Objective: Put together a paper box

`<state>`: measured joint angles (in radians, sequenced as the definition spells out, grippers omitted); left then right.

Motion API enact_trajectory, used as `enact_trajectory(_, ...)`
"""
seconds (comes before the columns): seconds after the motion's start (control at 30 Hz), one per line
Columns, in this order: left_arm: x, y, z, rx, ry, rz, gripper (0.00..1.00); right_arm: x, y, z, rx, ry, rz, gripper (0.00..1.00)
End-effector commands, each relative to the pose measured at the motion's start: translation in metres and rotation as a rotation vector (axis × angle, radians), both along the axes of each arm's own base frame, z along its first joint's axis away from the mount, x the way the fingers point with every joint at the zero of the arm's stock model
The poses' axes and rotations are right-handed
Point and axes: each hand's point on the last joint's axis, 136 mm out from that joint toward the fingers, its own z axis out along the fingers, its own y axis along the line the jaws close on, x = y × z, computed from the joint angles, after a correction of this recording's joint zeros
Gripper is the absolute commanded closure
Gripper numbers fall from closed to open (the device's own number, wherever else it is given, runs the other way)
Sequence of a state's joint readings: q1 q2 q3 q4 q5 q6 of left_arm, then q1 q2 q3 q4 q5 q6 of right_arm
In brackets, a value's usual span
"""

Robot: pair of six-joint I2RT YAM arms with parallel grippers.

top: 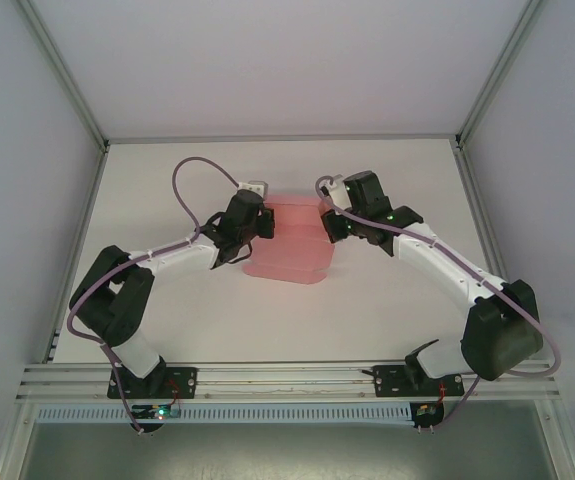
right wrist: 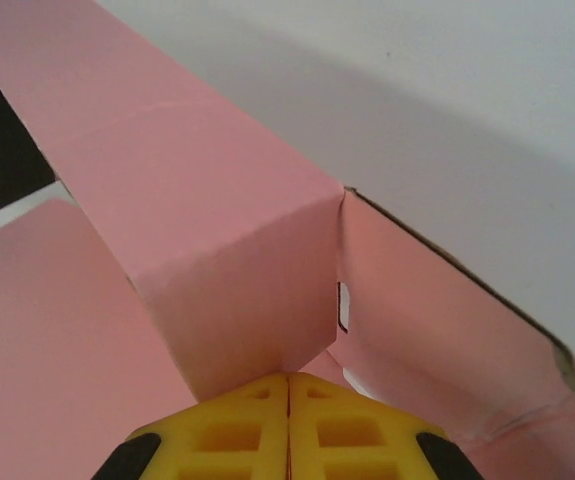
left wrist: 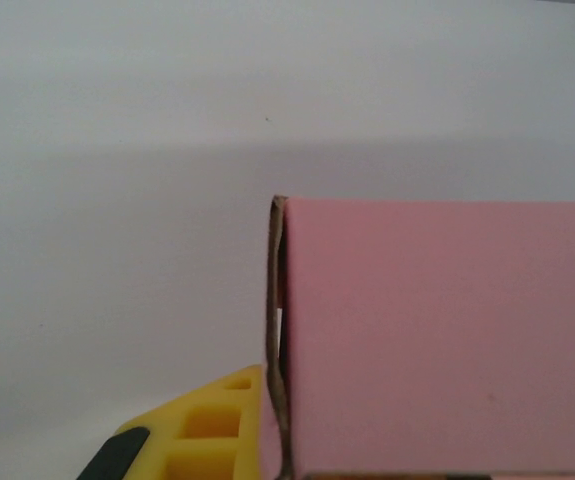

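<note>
I have the paper box (top: 292,245) at the middle of the table (top: 397,310), part-way folded, with one gripper at each end of it. From above, its far portion stands up as low walls while a flat panel with rounded corners lies towards me, not yet folded.

The left gripper (top: 256,223) is at the box's left end. On its wrist camera I see one yellow finger (left wrist: 202,425) pressed against the outer face of an upright pink wall (left wrist: 447,340), whose edge shows two layers of card. The other finger is hidden behind that wall, so I can only judge, not confirm, that the jaws are closed down on the wall itself.

The right gripper (top: 335,224) is at the right end. Its wrist view shows the two yellow fingers (right wrist: 217,440) brought fully together with nothing between them, their tips just under a raised corner of the box (right wrist: 237,300). Beside that corner a side flap (right wrist: 437,330) leans outward with a gap along the crease.

I read this as the wall-forming step: the left arm steadies one end while the right tips work the corner. Next I would push the loose right flap upright and in against the corner, keeping the left hold firm so the thin card does not slide or buckle, then bring the near panel up
</note>
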<state>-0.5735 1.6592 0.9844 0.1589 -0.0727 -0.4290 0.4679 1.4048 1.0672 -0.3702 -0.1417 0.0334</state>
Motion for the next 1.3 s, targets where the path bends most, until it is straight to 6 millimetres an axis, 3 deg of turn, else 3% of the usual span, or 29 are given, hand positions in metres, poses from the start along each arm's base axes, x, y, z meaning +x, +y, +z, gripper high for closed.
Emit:
enact_trajectory(0.0,0.006,-0.008,0.015,-0.063,-0.029,-0.025,1.00,0.018,0.016,0.026,0.094,-0.118,-0.009,0.90)
enact_trajectory(0.2,0.004,-0.010,0.011,-0.086,-0.002,-0.017,1.00,0.029,0.046,0.045,0.268,-0.129,0.028,0.87)
enact_trajectory(0.37,0.004,-0.016,0.020,-0.140,-0.016,-0.032,1.00,0.041,0.059,0.046,0.397,-0.114,-0.014,0.88)
enact_trajectory(0.63,0.005,-0.014,0.016,-0.150,-0.001,-0.002,1.00,0.059,0.042,0.065,0.559,-0.254,-0.163,0.87)
enact_trajectory(0.83,0.009,0.002,0.016,-0.121,-0.011,0.061,1.00,0.041,0.016,0.061,0.412,-0.257,-0.195,0.78)
enact_trajectory(0.97,0.013,0.016,0.021,-0.170,0.002,0.065,1.00,0.024,-0.027,0.047,0.226,-0.221,-0.309,0.70)
enact_trajectory(1.03,0.013,0.019,0.027,-0.189,-0.015,0.055,1.00,0.014,-0.040,0.044,0.176,-0.209,-0.321,0.67)
enact_trajectory(1.13,0.013,0.018,0.035,-0.188,-0.040,0.026,1.00,-0.002,-0.040,0.045,0.190,-0.184,-0.282,0.65)
enact_trajectory(1.27,0.014,0.021,0.041,-0.188,-0.061,0.035,1.00,-0.023,-0.022,0.044,0.242,-0.131,-0.143,0.65)
